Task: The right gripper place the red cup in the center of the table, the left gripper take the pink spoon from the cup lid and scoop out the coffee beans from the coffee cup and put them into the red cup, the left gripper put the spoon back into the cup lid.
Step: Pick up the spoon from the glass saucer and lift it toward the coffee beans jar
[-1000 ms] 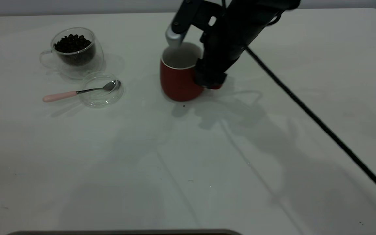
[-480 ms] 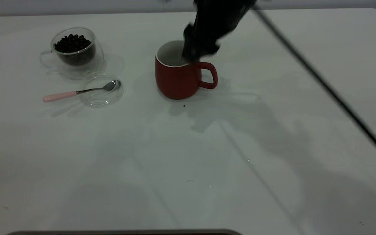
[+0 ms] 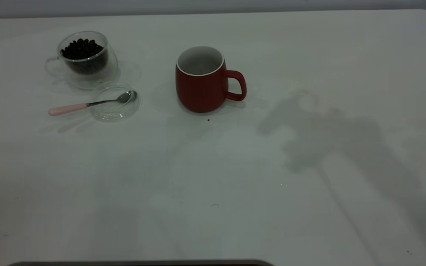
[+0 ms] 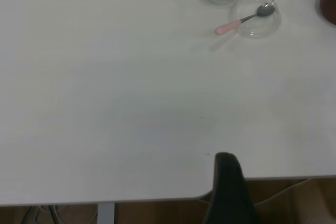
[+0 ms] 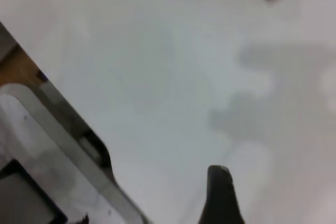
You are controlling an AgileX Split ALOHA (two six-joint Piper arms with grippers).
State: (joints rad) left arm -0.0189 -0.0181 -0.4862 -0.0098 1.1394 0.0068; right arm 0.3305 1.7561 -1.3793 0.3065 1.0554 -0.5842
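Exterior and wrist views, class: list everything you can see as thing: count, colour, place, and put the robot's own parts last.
table: one, white, under everything.
red cup: one, dark red with white inside, upright near the table's middle, handle toward the exterior view's right, looks empty.
coffee cup: one, clear glass, far left of the table.
coffee beans: one heap, dark brown, inside the coffee cup.
cup lid: one, clear glass, just in front of the coffee cup.
pink spoon: one, metal bowl resting in the lid, pink handle sticking out over the table.
left end effector: one black finger seen, near the table edge.
right end effector: one black finger seen, above bare table.
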